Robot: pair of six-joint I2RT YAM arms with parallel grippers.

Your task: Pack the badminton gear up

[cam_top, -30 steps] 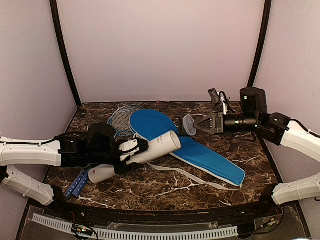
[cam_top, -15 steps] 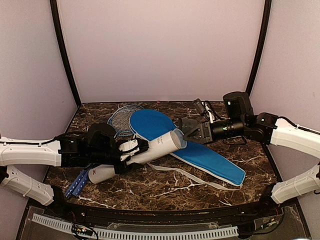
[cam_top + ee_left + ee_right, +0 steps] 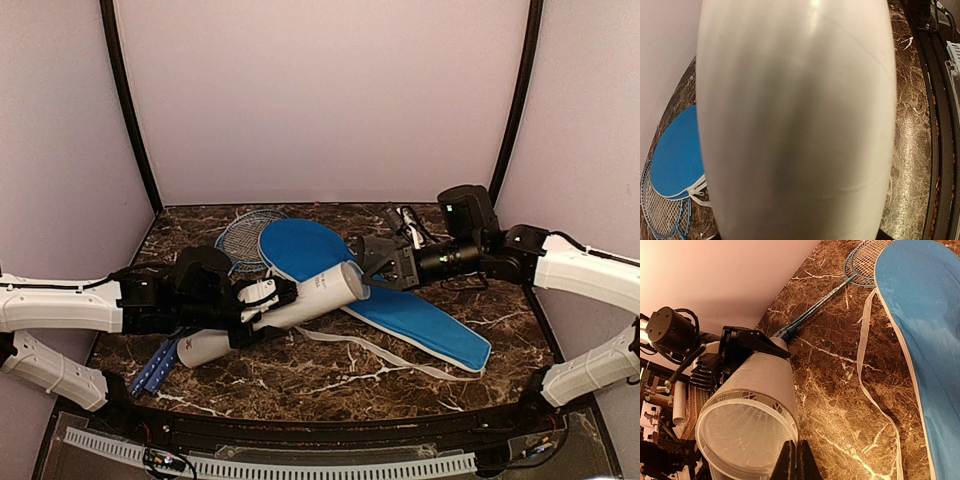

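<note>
Now tight around the white tube (image 3: 318, 293), left end effector (image 3: 262, 302). Pressed together at the rim of the tube's mouth, right end effector (image 3: 366, 268). Under it, blue bag (image 3: 420, 312) flat on tabletop (image 3: 330, 385).

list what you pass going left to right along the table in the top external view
racket handles → left tool → tube's open end → right tool → bag's narrow end
</note>
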